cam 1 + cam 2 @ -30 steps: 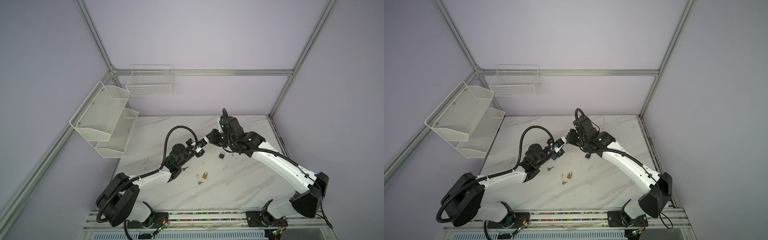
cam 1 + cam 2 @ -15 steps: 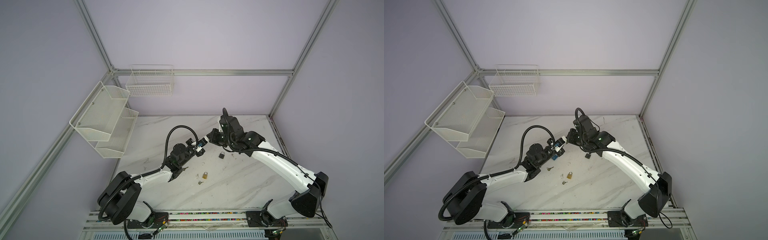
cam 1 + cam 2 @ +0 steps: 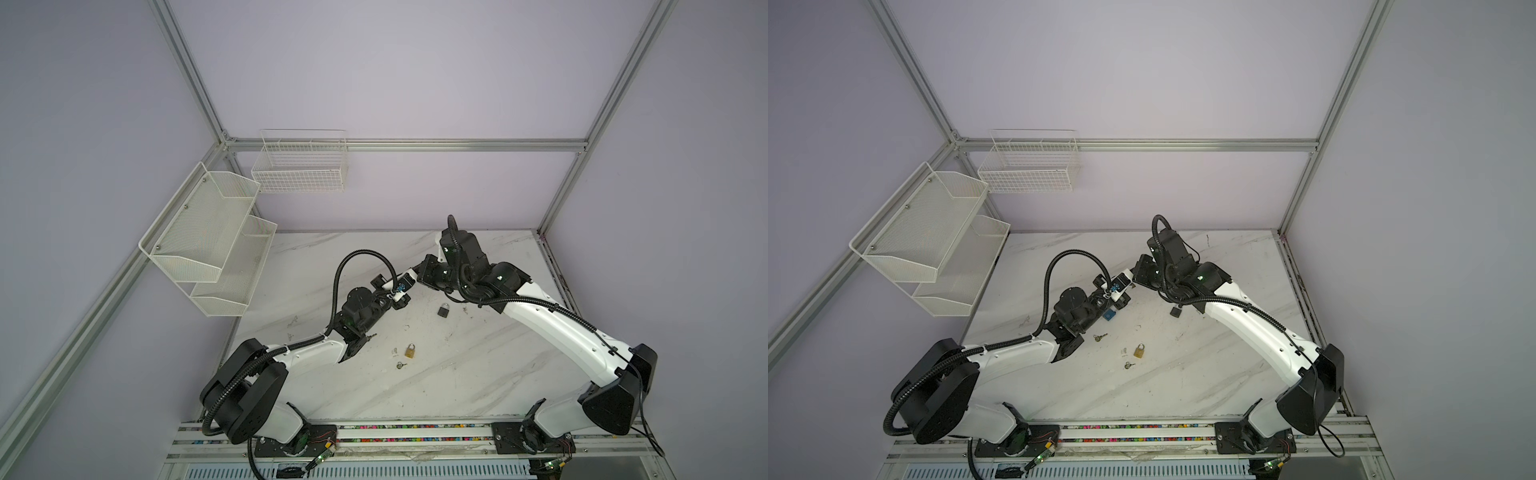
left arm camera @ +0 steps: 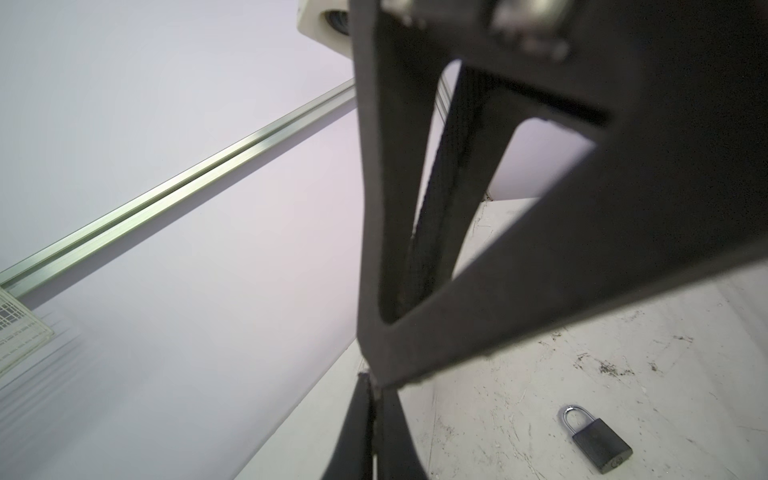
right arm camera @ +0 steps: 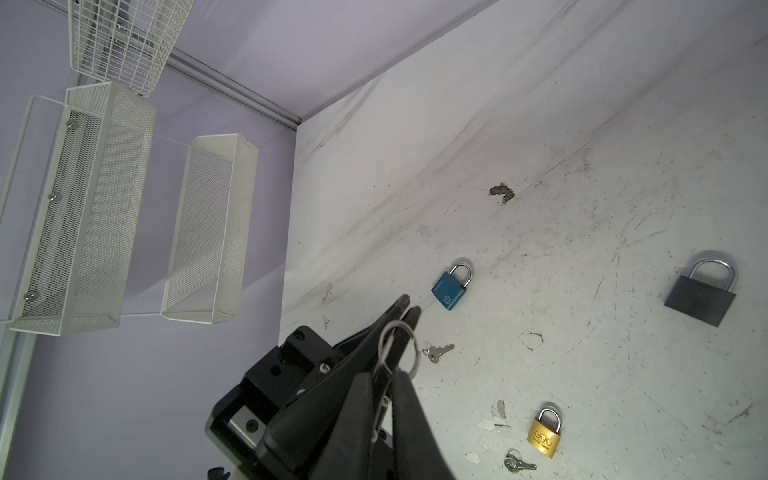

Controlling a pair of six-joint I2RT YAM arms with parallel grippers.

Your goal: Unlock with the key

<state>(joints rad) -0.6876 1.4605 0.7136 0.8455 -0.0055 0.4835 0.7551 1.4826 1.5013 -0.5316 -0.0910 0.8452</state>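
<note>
The key ring [image 5: 398, 345] is held aloft in the shut left gripper [image 5: 407, 306], over the worktop [image 5: 582, 208]; the right gripper [image 5: 381, 376] is narrowed about it, grip not discernible. The key ring should be pinched squarely before release.

Top views look down from high over the whole table [image 3: 478, 374]; close wrist views share the black padlock [image 4: 598, 442].

Key ring [image 5: 415, 351] aloft; blue padlock [image 5: 451, 287] flat
</note>
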